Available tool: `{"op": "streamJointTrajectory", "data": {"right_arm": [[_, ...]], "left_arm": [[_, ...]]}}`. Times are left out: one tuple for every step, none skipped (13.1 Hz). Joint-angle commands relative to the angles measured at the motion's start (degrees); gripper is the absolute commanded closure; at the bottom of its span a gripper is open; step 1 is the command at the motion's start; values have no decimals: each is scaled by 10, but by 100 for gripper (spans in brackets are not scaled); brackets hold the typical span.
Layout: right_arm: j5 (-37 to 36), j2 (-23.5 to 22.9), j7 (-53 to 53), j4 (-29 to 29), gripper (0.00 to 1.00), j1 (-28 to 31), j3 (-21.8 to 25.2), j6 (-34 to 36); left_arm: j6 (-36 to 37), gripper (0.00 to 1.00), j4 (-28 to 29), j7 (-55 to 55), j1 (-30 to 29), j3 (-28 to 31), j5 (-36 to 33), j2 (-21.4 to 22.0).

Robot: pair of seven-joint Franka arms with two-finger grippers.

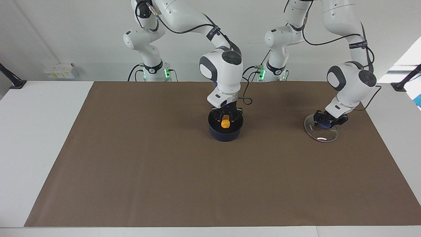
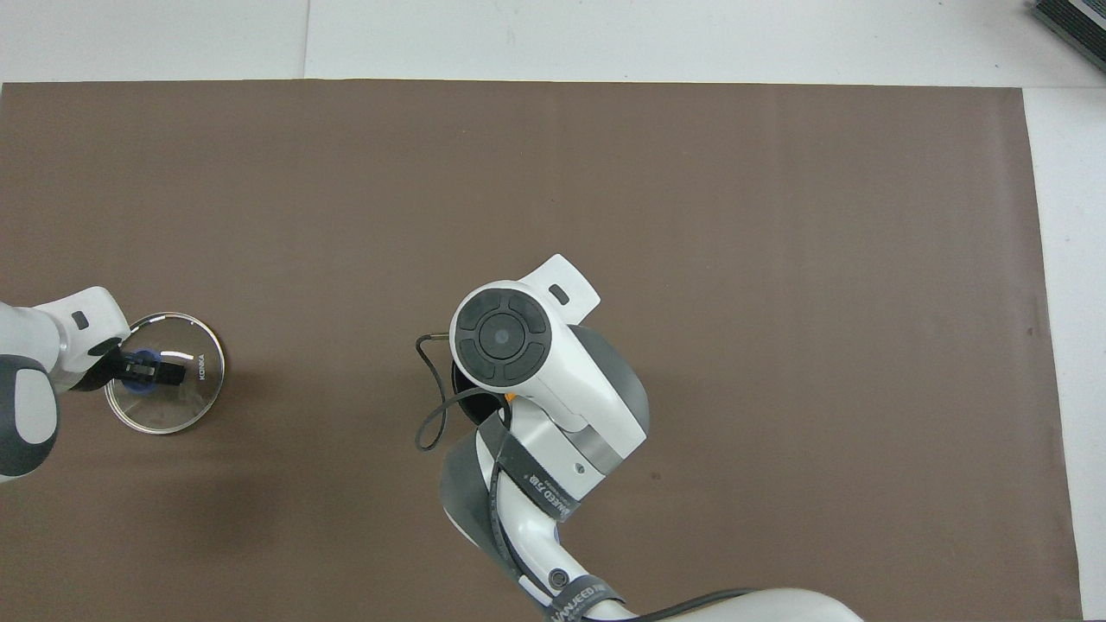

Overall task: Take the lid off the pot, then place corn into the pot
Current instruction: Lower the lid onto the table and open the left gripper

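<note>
Right arm: reaches in, wrist pointing straight down; right gripper [image 1: 225,121] low, fingers clamped on a load. Left arm: bent at the elbow, wrist pointing straight down; left gripper [image 1: 325,122] [image 2: 149,372] low near its own table end, finger spacing unclear.

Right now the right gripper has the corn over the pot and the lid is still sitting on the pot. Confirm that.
Not quite. The lid is off the pot, down on the mat toward the left arm's end, under the left gripper, as the facing view shows. The right gripper does have the corn over the pot.
</note>
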State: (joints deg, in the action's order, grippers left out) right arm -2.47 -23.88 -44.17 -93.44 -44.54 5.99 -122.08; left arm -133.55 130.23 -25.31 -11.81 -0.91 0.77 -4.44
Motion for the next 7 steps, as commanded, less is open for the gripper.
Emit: {"op": "streamJointTrajectory", "data": {"right_arm": [[-14,-1,-7,-26,100,0,-3,-36],[-12,-1,-7,-30,100,1,-2,-43],[-12,-3,-7,-32,100,-1,-3,-43],[-12,-3,-6,-40,100,-1,-3,-44],[-12,-1,-2,-45,100,-2,-3,-44],[-11,0,7,-46,100,-2,-3,-44],[-10,0,13,-49,100,-1,-3,-44]], "left_arm": [[21,0,-42,-5,-3,-6,6,-14],[43,0,-68,8,1,-6,6,-24],[70,0,-100,37,5,-7,6,-31],[101,0,-135,73,20,-7,6,-42],[127,0,-168,109,37,-6,6,-53],[146,0,-196,153,51,-7,5,-64],[154,0,-209,182,64,-7,5,-66]]}}
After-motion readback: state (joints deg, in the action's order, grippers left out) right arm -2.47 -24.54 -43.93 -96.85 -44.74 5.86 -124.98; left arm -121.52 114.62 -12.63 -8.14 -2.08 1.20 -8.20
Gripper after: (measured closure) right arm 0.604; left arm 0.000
